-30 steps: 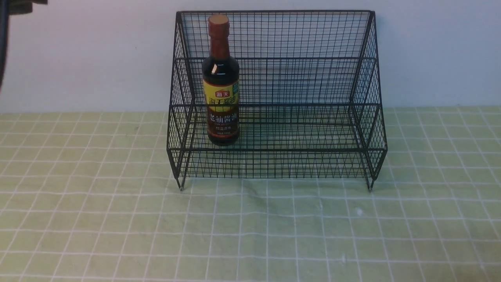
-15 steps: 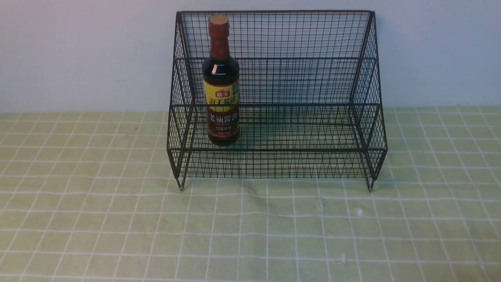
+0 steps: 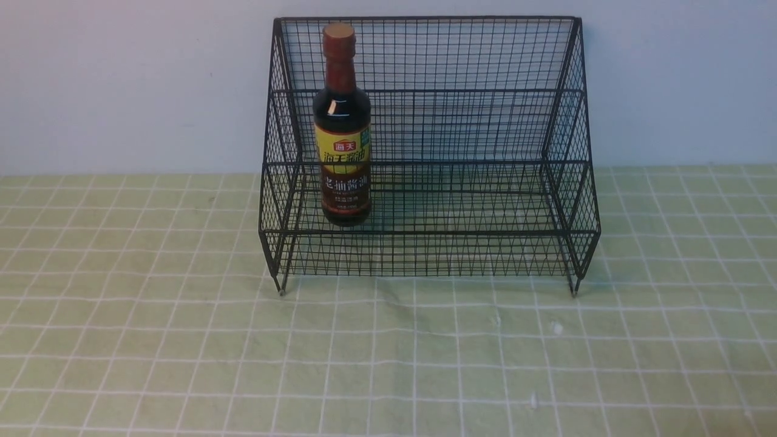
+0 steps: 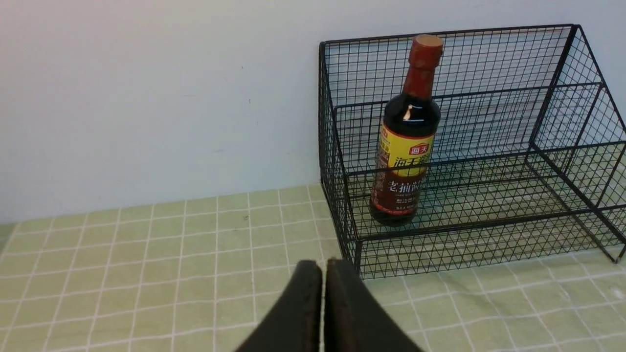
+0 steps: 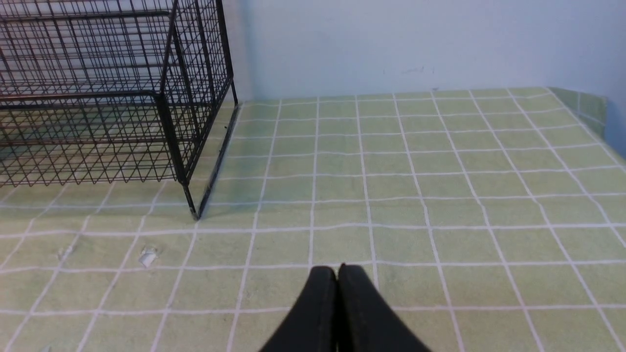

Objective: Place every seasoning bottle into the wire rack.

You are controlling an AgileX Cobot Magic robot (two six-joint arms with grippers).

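The dark seasoning bottle (image 3: 342, 127) with reddish-brown cap and yellow label stands upright on the lower tier at the left end of the black wire rack (image 3: 473, 91). Both also show in the left wrist view, the bottle (image 4: 408, 142) inside the rack (image 4: 513, 161). My left gripper (image 4: 323, 266) is shut and empty, above the cloth, short of the rack's left front corner. My right gripper (image 5: 337, 271) is shut and empty, above the cloth to the right of the rack (image 5: 98, 98). Neither gripper shows in the front view.
A green cloth with a white grid (image 3: 388, 364) covers the table. A pale wall (image 3: 121, 85) stands right behind the rack. The table's right edge (image 5: 592, 107) shows in the right wrist view. Small white specks (image 3: 555, 328) lie on the cloth before the rack.
A dark part of the left arm at the front view's top left corner has moved out of view. The bottle and rack have not moved.
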